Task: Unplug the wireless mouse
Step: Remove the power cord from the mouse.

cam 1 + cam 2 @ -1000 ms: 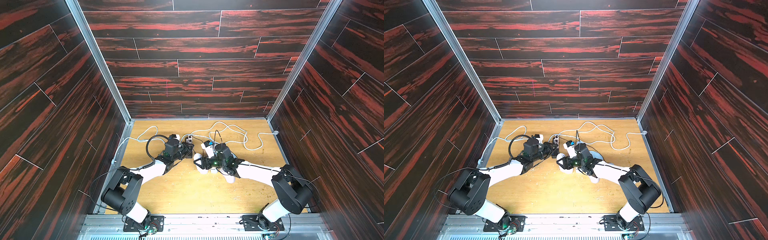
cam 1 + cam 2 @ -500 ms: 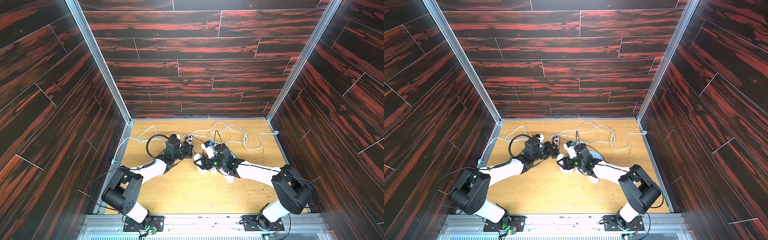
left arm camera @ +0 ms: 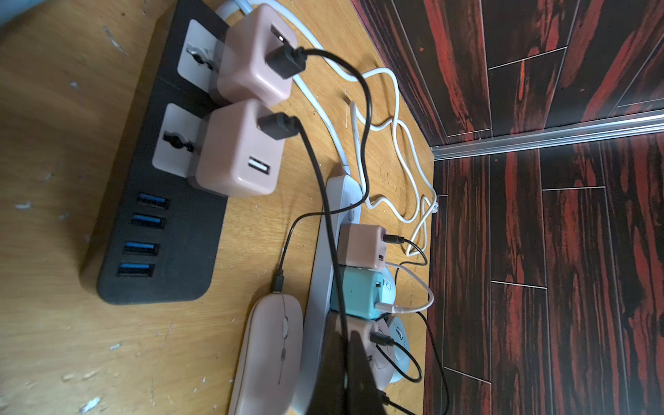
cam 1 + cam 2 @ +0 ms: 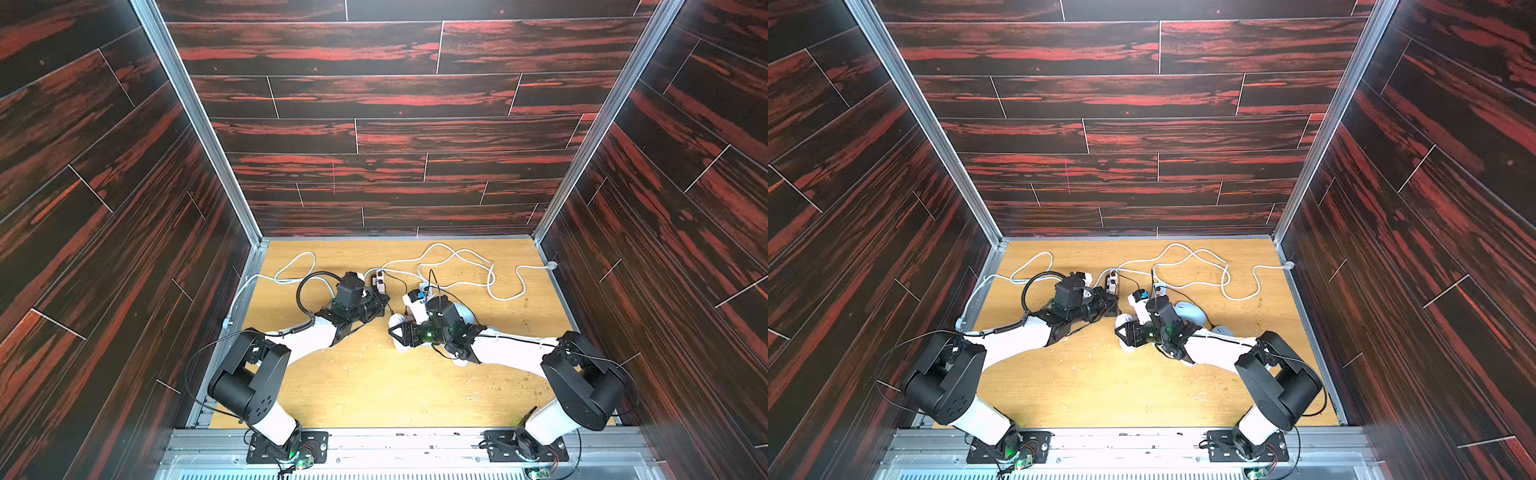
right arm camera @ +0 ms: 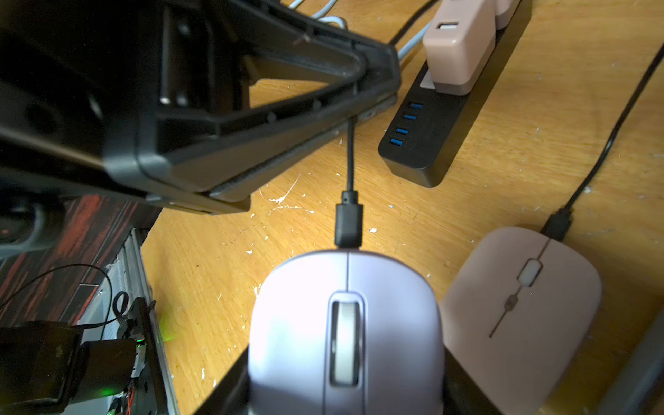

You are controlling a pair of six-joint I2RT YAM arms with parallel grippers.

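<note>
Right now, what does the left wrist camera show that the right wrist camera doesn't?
Only the left wrist: a teal charger and a pale blue mouse. Only the right wrist: the lavender mouse, plugged in, with the left jaws shut on its black cable. Both: the pink mouse and black power strip.

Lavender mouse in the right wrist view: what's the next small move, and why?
Probably draw the left tool straight away from the lavender mouse: it is shut on the black cable just behind the plug, which is seated in the mouse's front, while the right tool grips the mouse.
</note>
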